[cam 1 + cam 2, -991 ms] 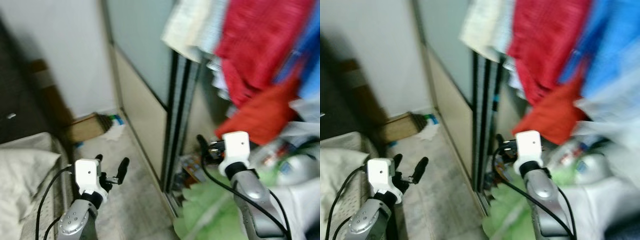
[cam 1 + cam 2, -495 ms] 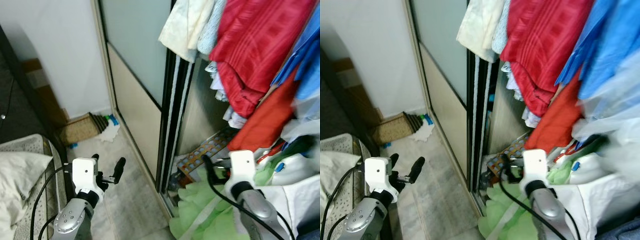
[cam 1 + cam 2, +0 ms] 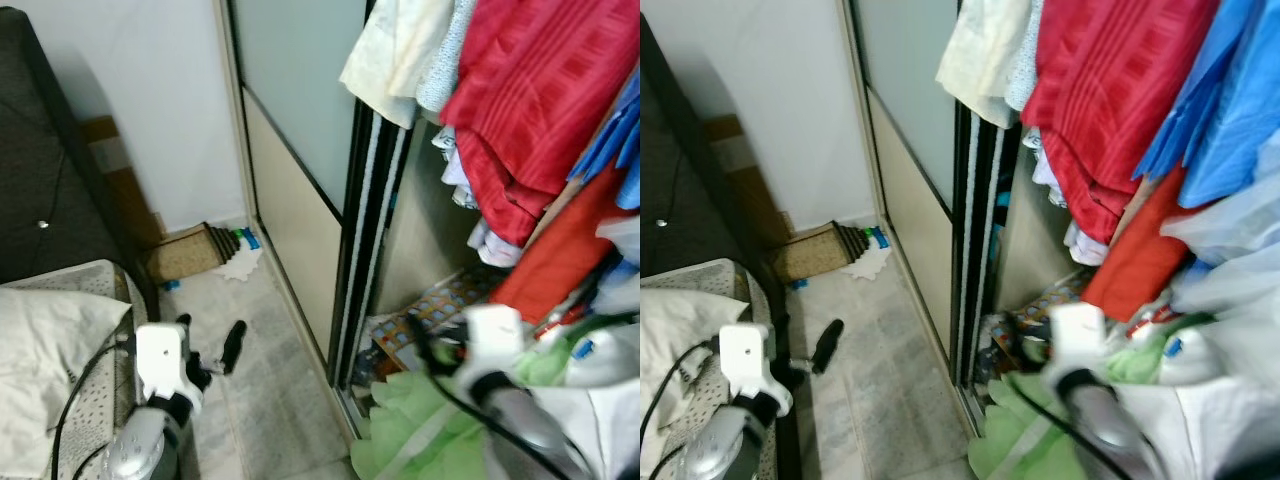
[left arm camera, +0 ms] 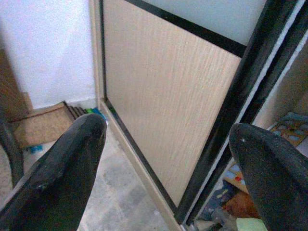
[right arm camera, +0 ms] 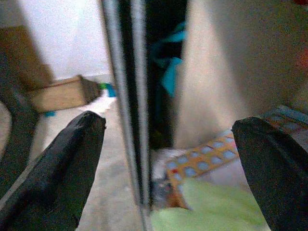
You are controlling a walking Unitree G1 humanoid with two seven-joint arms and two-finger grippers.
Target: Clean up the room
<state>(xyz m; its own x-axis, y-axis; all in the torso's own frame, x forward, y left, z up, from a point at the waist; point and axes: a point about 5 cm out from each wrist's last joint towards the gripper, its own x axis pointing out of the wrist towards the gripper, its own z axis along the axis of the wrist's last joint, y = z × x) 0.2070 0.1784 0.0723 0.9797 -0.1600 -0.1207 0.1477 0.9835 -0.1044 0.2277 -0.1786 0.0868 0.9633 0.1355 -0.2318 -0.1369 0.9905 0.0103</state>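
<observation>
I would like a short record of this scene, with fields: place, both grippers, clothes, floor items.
place: open wardrobe with sliding door, beside a bed
left gripper: open, empty, facing the door's wooden panel
right gripper: open, empty, at the wardrobe opening
clothes: red cloth and cream cloth hanging; blue cloth at right
floor items: green cloth at wardrobe bottom; patterned mat inside; box by the wall

Before me the tiled floor (image 3: pixel 270 330) carries a brown box (image 3: pixel 185 255) by the wall, a white cloth (image 3: pixel 240 266) beside it, and green fabric (image 3: pixel 415 440) at the wardrobe.
</observation>
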